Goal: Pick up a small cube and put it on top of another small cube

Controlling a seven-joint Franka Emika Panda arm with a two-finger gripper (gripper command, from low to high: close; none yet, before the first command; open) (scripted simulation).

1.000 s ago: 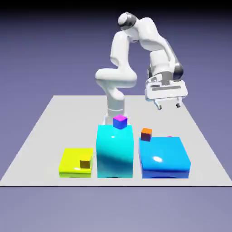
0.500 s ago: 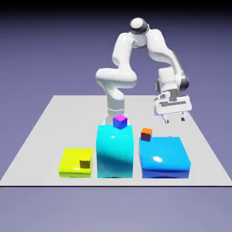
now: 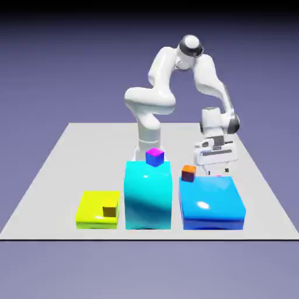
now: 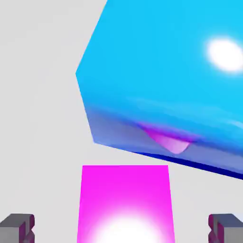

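The white arm's tool (image 3: 215, 169) hung wide open and empty over a small magenta cube (image 4: 126, 204) that lay on the surface (image 3: 58, 175) behind the blue block (image 3: 210, 201), the pick-up not yet made. The next move called for lowering, closing, then carrying it to the orange cube (image 3: 188, 172) atop that block.

Small cube (image 4: 125, 204) on the table (image 3: 70, 157), just behind the big block (image 3: 211, 201).
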